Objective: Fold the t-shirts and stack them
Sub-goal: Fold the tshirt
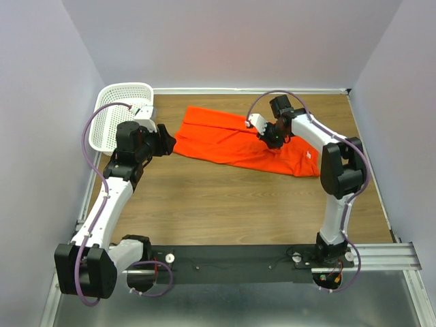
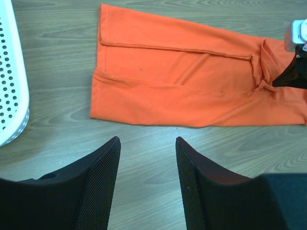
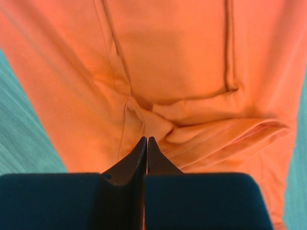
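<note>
One bright orange-red t-shirt [image 1: 231, 139] lies partly folded into a long band across the far middle of the wooden table. It also shows in the left wrist view [image 2: 182, 91] and fills the right wrist view [image 3: 168, 62]. A small white tag [image 1: 310, 155] sits near its right end. My right gripper [image 1: 270, 136] rests on the shirt with its jaws pressed together [image 3: 147, 139], and the cloth bunches into a pinched wrinkle at the tips. My left gripper [image 1: 167, 142] is open and empty [image 2: 147, 141] over bare wood just short of the shirt's left edge.
A white perforated plastic basket [image 1: 119, 116] stands at the far left corner, close behind my left gripper; its rim shows in the left wrist view [image 2: 12, 96]. Purple-grey walls close the table on three sides. Bare wood [image 1: 225, 204] lies between the shirt and the arm bases.
</note>
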{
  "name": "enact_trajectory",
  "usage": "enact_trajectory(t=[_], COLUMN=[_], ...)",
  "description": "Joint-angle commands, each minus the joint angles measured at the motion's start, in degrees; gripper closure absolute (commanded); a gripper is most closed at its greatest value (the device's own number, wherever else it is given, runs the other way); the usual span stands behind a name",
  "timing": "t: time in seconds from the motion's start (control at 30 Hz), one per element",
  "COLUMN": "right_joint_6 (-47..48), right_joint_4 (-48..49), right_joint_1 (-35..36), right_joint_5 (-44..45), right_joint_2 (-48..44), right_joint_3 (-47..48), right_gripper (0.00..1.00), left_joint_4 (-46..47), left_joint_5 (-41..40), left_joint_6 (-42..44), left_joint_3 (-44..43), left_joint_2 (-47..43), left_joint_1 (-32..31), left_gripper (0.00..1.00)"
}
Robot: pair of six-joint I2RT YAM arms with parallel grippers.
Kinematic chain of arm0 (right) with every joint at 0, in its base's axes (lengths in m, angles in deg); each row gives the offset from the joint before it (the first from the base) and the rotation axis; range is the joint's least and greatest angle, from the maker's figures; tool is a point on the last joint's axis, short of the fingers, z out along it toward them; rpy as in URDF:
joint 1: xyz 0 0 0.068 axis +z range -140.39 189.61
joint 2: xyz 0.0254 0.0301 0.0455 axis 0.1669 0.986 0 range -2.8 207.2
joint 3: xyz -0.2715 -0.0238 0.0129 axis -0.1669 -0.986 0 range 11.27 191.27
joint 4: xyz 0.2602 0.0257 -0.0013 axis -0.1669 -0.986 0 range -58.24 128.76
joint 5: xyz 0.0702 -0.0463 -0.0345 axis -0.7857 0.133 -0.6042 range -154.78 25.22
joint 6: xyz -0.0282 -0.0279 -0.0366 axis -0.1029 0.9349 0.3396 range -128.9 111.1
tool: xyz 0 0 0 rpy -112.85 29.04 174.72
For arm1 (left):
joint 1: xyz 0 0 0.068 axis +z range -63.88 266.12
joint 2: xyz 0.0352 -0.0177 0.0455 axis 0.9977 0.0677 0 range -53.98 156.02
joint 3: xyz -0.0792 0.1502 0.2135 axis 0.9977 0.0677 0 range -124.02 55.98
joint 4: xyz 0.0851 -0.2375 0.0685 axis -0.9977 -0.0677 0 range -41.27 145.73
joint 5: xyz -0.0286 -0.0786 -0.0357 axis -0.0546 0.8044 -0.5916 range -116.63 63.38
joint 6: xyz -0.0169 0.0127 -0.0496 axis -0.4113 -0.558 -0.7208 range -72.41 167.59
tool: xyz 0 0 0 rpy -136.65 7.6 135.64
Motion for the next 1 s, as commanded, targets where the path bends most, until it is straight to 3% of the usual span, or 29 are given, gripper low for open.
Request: enact_trajectory(t=[0.0,0.07,0.1,0.2,0.27,0.67,0.97], right_joint_6=[-0.1,-0.5,0.1,1.5,2.6,4.4,4.6], right_joint_4=[0.7,0.4,-0.3,-0.9,-1.0,-0.9,-0.8], right_joint_1=[1.7,2.4,2.8,3.1,3.1,3.1,3.1], right_joint_5=[2.5,3.3,3.6,4.3,6.3,11.1,12.5], right_joint_2=[1.8,2.2,2.1,1.1,0.1,2.2,2.9], right_joint_3=[3.4,3.8,3.6,2.5,0.6,0.5,1.4], right_gripper=[0.93,0.90,0.74,0.57,0.55,0.57,0.75], left_joint_4=[0.9,0.9,0.9,0.9,0.9,1.0,1.1], left_joint_5=[1.5,1.5,1.4,1.5,1.7,1.9,2.0], left_joint_6=[0.5,0.4,0.4,0.5,0.5,0.5,0.5], left_joint_3=[0.1,0.1,0.1,0.1,0.1,0.2,0.1], left_joint_2=[0.0,-0.1,-0.2,-0.3,-0.2,-0.3,-0.1], left_joint_1=[0.3,0.3,0.3,0.3,0.3,0.3,0.3], left_gripper=[0.42,0.42,0.42,0.42,0.42,0.42,0.42])
